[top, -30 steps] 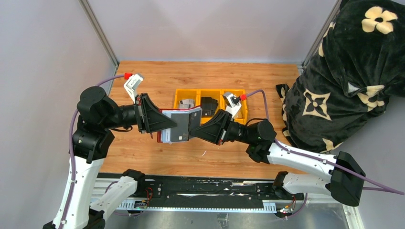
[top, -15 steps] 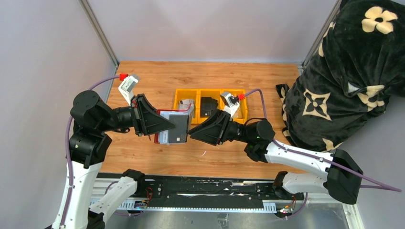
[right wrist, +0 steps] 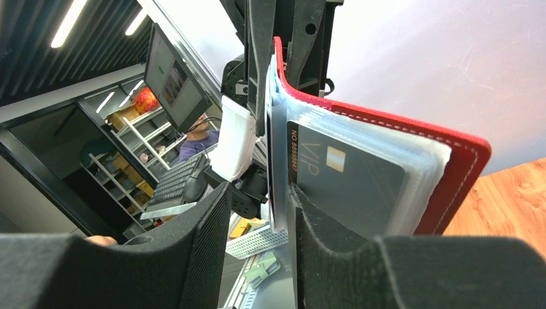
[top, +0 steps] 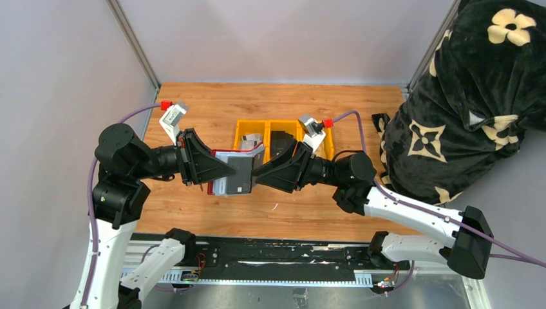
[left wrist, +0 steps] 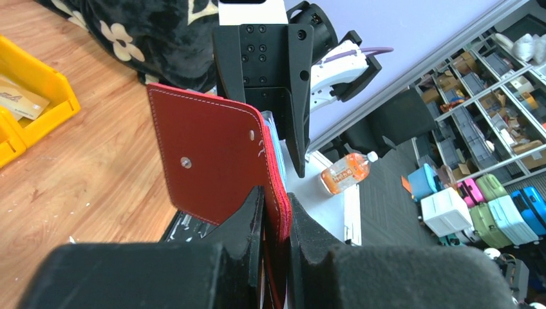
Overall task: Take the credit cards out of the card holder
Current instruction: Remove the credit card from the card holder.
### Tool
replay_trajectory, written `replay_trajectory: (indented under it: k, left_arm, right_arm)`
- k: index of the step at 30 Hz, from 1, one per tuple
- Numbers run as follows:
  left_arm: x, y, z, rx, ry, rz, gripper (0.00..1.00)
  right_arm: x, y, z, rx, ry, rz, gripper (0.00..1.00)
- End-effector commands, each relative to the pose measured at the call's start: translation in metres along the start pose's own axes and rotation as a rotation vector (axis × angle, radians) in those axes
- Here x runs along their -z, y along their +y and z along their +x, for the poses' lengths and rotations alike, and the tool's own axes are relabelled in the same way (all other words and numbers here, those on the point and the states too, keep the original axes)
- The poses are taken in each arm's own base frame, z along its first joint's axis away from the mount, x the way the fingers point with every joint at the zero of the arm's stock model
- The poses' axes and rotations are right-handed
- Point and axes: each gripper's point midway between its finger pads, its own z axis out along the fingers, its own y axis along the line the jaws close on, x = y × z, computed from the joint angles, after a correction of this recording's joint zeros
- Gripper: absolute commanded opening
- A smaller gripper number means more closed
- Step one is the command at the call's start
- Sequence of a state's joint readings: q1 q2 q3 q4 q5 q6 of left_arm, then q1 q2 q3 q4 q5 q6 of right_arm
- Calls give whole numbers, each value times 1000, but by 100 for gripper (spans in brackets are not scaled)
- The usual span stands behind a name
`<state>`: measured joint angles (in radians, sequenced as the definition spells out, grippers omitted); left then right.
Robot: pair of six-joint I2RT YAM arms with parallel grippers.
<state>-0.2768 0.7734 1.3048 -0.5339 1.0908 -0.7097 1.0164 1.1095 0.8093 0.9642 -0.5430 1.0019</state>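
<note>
Maroon card holder (left wrist: pixel 212 161) is clamped by one edge in the closed jaws of the left gripper (left wrist: pixel 275 196). The right gripper (right wrist: pixel 257 190) has parted jaws that straddle the rim of the holder's clear sleeves (right wrist: pixel 418 187). Both arms reach inward, nose to nose, above the wooden table (top: pixel 193 212), just before the yellow bins (top: pixel 244 127). A grey card (right wrist: pixel 348 187) shows inside one sleeve.

**Yellow bin, flowered cloth, cluttered room beyond**

A wooden table (top: pixel 212 103) carries a yellow bin (top: pixel 267 121) of three compartments near the middle of the overhead view. A black wallet-like thing (top: pixel 280 140) lies in the middle compartment. At 3 o'clock from the bin, a black cloth with cream flowers (top: pixel 476 96) bulks at the table's edge. The left wrist view shows an orange bottle (left wrist: pixel 346 172) at 3 o'clock, coloured suitcases (left wrist: pixel 476 203) at 4 and shelves (left wrist: pixel 489 71) at 2. The right wrist view has a monitor (right wrist: pixel 169 77) at 10 o'clock.
</note>
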Motion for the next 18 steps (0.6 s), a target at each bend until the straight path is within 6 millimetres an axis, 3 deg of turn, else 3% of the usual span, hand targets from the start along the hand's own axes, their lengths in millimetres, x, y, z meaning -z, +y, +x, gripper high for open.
replay_trajectory:
  k: [1,6,12,18]
  left_arm:
    - [4,-12,2,-22,2,29,11]
    - [4,-13,3,-19,-2,33,11]
    - [3,-3,7,-17,3,10,12]
    - [1,-1,4,-16,1,9,11]
  right_arm:
    - [-5,-9,1,30,32,22,42]
    - [-13,-5,0,8,38,-23,41]
    - [-18,9,-4,-16,33,-114,33]
    - [-10,8,-3,-13,11,-101,22]
